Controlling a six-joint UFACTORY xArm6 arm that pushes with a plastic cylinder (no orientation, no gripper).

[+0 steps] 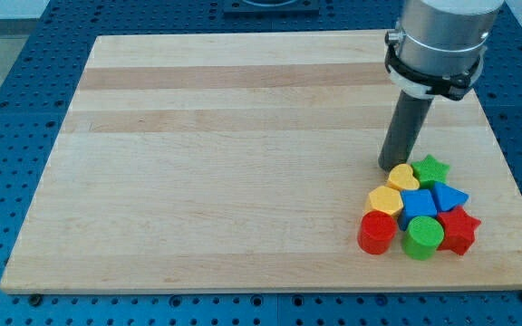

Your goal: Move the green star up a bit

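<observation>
Resting on the worktop [243, 163], my tip [391, 167] sits at the cluster's 11 o'clock, just beside the yellow heart [403, 177]. No pincer is fitted, only the rod, so nothing is grasped. The green star [431, 168] lies at the cluster's 12 o'clock, at my tip's 3 o'clock, touching the heart. Below it come the blue triangle [449, 196], blue cube [418, 204], yellow block [385, 199], red cylinder [377, 232], green cylinder [422, 236] and red star [458, 230].
</observation>
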